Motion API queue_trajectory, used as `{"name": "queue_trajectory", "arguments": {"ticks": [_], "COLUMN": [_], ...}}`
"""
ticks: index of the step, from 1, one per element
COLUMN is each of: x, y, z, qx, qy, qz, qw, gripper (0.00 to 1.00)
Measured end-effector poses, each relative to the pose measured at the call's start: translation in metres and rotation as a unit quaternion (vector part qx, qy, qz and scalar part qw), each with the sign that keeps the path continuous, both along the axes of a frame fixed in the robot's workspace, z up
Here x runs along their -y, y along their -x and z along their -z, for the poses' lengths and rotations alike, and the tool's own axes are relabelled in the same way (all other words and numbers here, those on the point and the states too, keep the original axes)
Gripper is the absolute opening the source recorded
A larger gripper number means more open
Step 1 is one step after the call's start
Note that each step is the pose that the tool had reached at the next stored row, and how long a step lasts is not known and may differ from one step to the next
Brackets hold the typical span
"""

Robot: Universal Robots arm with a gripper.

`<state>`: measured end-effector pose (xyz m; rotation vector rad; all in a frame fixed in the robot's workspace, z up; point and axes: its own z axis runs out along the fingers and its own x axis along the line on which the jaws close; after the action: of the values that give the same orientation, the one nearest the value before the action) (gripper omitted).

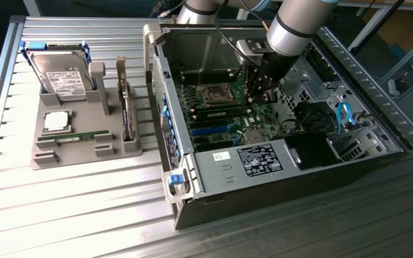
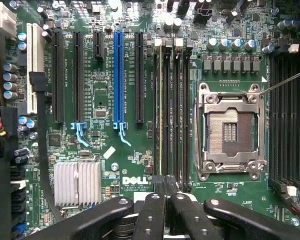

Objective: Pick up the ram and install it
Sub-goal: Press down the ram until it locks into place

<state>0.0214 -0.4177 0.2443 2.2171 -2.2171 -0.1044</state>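
We locate the ram [image 2: 160, 110] standing on edge in a memory slot of the motherboard [image 2: 105, 80], in the bank beside the empty CPU socket [image 2: 231, 131]. A second green stick [image 1: 73, 137] lies in the grey parts fixture [image 1: 84, 156] on the counter [image 1: 84, 209].

The gripper [image 2: 165, 189] is inside the open computer case [image 1: 214, 161], its fingers pressed together and holding nothing. Its tips are over one end of the slot bank; we cannot tell whether they touch the stick.

We judge the installation step to be in hand. Seating calls for a straight, even push along the stick's top edge until the slot latches close.
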Motion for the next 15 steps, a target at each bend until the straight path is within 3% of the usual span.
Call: {"name": "queue_trajectory", "arguments": {"ticks": [8, 15], "x": [0.0000, 0.0014], "y": [0.0000, -0.0042], "z": [0.0052, 0.0054], "qx": [0.0002, 0.0001], "qy": [-0.0086, -0.0091], "qz": [0.000, 0.000], "qw": [1.0000, 1.0000], "gripper": [0.11, 0.11]}}
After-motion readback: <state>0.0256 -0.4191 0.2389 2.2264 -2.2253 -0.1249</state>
